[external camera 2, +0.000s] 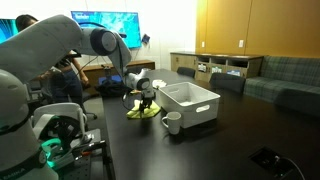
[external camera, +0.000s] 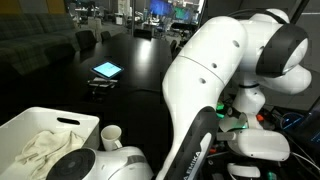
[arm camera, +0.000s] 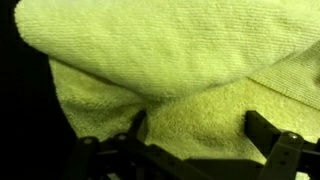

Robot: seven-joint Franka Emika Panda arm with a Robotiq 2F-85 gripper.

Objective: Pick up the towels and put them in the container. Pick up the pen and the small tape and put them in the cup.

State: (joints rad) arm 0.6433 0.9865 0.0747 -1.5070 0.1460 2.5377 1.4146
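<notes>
Wrist view shows the gripper (arm camera: 200, 135) with its jaws set wide apart, the two dark fingers (arm camera: 262, 130) standing on either side of a fold of the yellow-green towel (arm camera: 160, 50). The cloth fills nearly the whole picture and bulges between the jaws; whether the pads press on it cannot be told, but the gap is far from closed. In an exterior view the gripper (external camera 2: 146, 97) points down over the same towel (external camera 2: 138, 112), which lies bunched on the dark surface (external camera 2: 200, 150) right under it. The white container (external camera 2: 205, 97) stands just beside the towel, on the side away from the arm (external camera 2: 50, 40), and the cup (external camera 2: 173, 122) sits near the container's front corner, apart from the towel. In an exterior view the container (external camera: 20, 125) already holds a pale towel (external camera: 40, 150), crumpled against its wall, with the cup (external camera: 111, 134) upright just beside its rim. Beyond them a lit tablet (external camera: 106, 70) lies flat, well apart from the container. Much of the surface between the cup and its near edge is bare, save a small dark object (external camera 2: 268, 158) close to that edge.
</notes>
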